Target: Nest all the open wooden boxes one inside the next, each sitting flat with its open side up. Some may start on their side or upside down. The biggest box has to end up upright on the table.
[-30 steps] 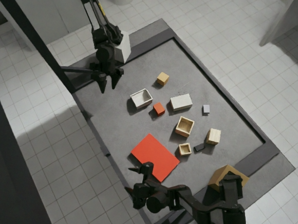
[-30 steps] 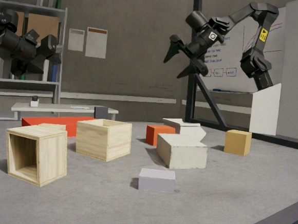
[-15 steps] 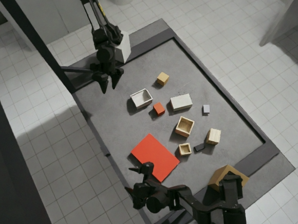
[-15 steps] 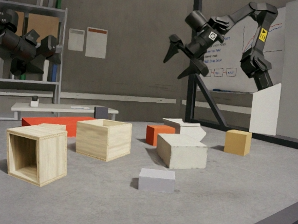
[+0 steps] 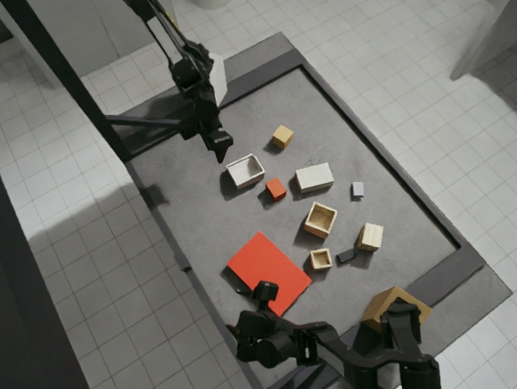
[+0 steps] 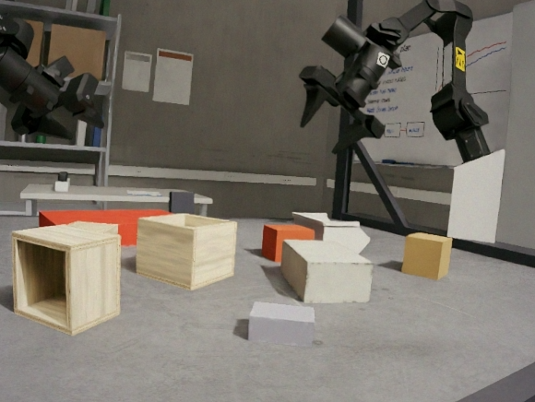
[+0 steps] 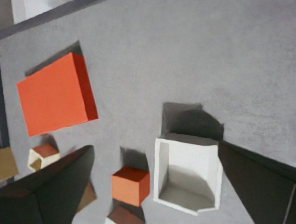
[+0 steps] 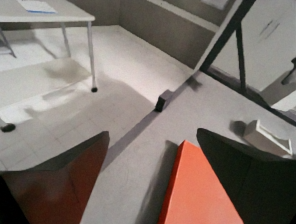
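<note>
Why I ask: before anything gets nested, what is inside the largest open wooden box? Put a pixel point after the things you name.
The largest wooden box (image 5: 315, 230) (image 6: 164, 251) looks empty in the top view, its bare floor showing; the near wall hides the foot of its inside there.

Left hand (image 5: 220, 153) (image 6: 319, 138) (image 7: 156, 146) has moved toward the open white box (image 5: 250, 180) (image 6: 343, 237) (image 7: 187, 162) (image 8: 265, 141), right hand (image 5: 234, 310) (image 6: 86, 131) (image 8: 153, 132) dipped
</note>
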